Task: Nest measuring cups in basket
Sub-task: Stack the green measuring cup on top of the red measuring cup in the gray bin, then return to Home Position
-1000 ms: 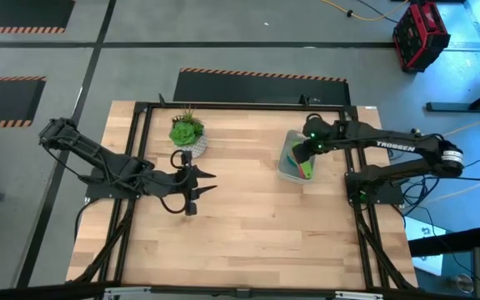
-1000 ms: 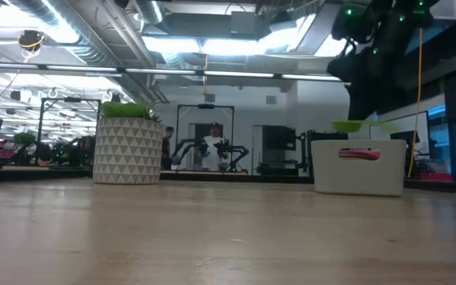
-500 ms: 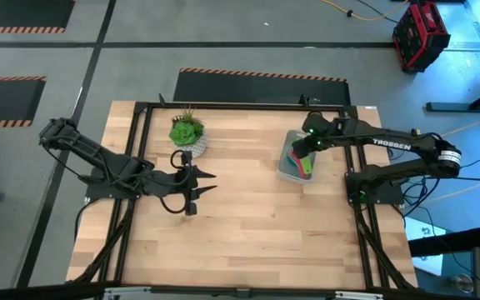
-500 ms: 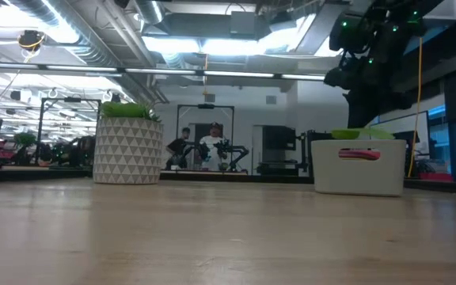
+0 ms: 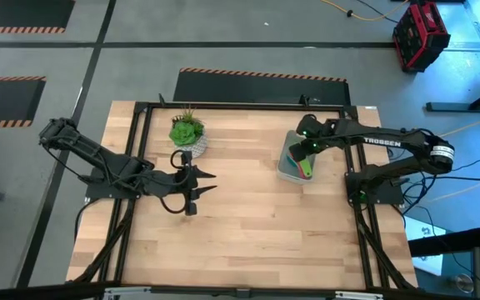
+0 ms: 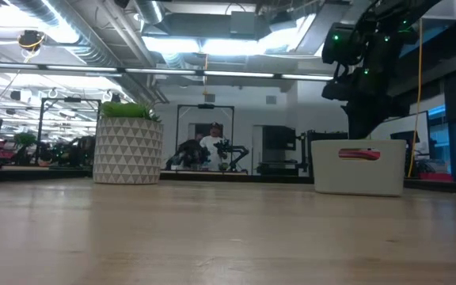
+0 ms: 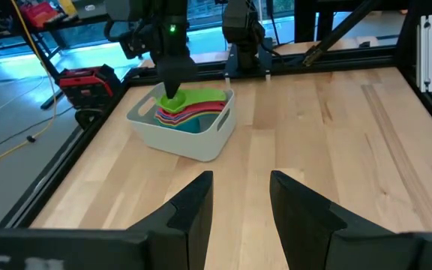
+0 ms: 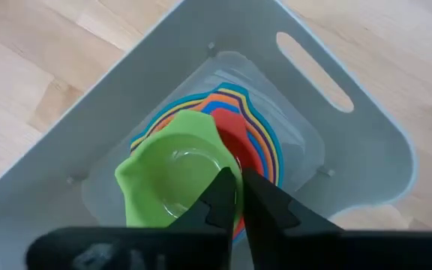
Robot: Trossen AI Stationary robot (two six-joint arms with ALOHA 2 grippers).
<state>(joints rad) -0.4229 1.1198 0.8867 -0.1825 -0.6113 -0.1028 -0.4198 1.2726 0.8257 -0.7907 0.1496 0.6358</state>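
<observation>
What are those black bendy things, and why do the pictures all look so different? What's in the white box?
Those are two robot arms at a wooden table. One camera looks straight down, one sits low at table height, and one rides on each arm's wrist.

The right gripper is down inside the basket, its fingers closed on the rim of the green cup. That cup sits on top of a stack of other coloured measuring cups, each tucked inside the next.

The left gripper waits open above the bare middle of the table, doing nothing.

The only other thing on the table is a potted plant.
</observation>
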